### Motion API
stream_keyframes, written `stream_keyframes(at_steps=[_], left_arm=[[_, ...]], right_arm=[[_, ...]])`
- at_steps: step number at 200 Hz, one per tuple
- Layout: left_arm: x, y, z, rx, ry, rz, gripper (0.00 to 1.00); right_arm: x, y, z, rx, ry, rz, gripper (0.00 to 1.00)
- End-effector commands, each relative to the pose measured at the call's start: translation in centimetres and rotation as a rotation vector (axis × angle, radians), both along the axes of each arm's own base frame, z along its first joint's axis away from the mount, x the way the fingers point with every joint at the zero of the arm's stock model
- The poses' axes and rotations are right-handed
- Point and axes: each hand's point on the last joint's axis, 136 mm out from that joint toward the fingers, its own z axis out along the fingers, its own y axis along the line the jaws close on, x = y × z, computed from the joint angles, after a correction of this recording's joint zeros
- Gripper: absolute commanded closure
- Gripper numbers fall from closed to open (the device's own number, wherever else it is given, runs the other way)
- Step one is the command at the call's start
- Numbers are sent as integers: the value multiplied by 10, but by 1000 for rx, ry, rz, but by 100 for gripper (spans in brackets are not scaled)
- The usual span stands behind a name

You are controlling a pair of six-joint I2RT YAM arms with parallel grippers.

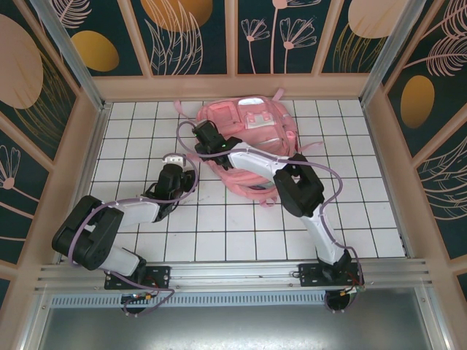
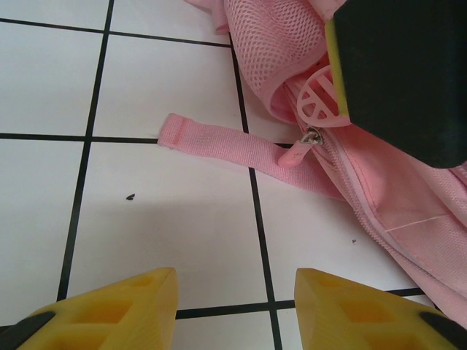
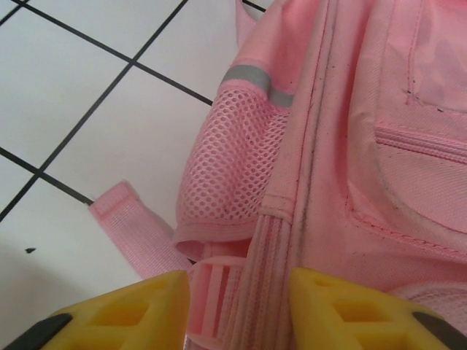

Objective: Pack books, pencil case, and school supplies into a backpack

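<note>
Backpack (image 1: 255,120) lies far-centre on table (image 1: 241,233). Right pincer (image 3: 241,292) straddles its left edge, grip unclear. Left pincer (image 2: 233,292) open, empty, near zipper pull (image 2: 298,151). Likely zipping stage; next: pinch pull.

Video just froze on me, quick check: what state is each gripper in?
Left gripper: open, empty.
Right gripper: straddles the backpack edge; whether it grips cannot be told.

A white-tiled table (image 1: 146,240) crossed by dark grid lines is shown. The pink backpack (image 1: 255,124) is laid on it near the middle of the far edge. A pink strap (image 2: 219,146) is spread flat on the tiles beside it, with a dark speck (image 2: 130,196) close by.
</note>
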Motion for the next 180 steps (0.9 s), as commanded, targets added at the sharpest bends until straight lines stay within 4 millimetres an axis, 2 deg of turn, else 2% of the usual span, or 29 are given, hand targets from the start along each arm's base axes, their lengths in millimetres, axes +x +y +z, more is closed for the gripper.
stream_keyframes(at_steps=[1,17,38,58,76,100,111,143,180], left_arm=[[2,-1,8,-5,-37,-15,53],[2,-3,7,-8,-34,-22,52],[2,-4,5,-11,-30,-25,52],[2,-3,6,-11,-32,-23,52],[2,-1,7,-13,-38,-13,52],[0,4,12,-23,-58,15,51],[-2,7,16,-33,-73,31,51],[-9,22,29,-64,-115,104,49],[-20,32,39,-89,-148,131,48]], right_arm=[[-1,-18,-41,-123,58,-21,65],[0,-18,-44,-138,57,-16,68],[2,-16,-41,-140,55,-13,100],[2,-13,-24,-104,38,-8,100],[0,-9,1,-60,4,0,100],[-10,3,25,-32,-20,24,100],[-13,6,30,-38,-26,25,80],[-16,8,21,-85,-28,11,61],[-12,0,9,-142,-43,-28,55]])
